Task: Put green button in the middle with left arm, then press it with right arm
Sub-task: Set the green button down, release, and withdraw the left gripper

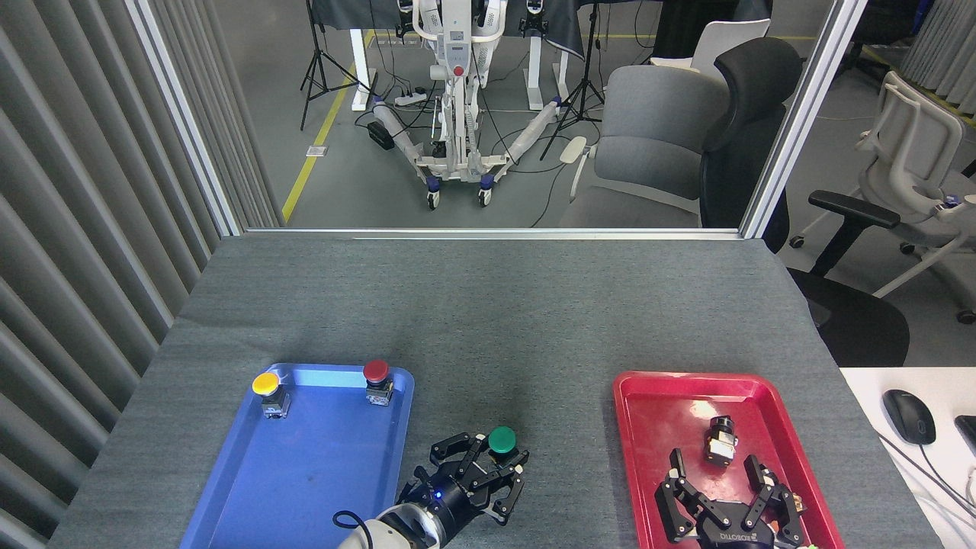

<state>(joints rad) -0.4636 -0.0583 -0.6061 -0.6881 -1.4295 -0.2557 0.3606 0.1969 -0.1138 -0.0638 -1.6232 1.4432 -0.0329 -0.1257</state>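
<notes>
The green button (502, 440), a dark-green round cap, stands upright at the fingers of my left gripper (492, 460), which is open. Both are over the bare grey middle (518, 358) of the table, between the two trays, near the front edge. I cannot tell whether the button's base touches the fabric. My right gripper (717, 473) is open over the near end of the red tray (648, 396), its fingers spread and holding nothing.
A blue tray (305, 473) at the left holds a yellow-capped button (266, 383) and a red-capped button (376, 371) along its far edge. A small black-and-silver block (720, 440) lies in the red tray, just beyond my right gripper's fingers. A mouse (909, 415) sits on a white desk at right.
</notes>
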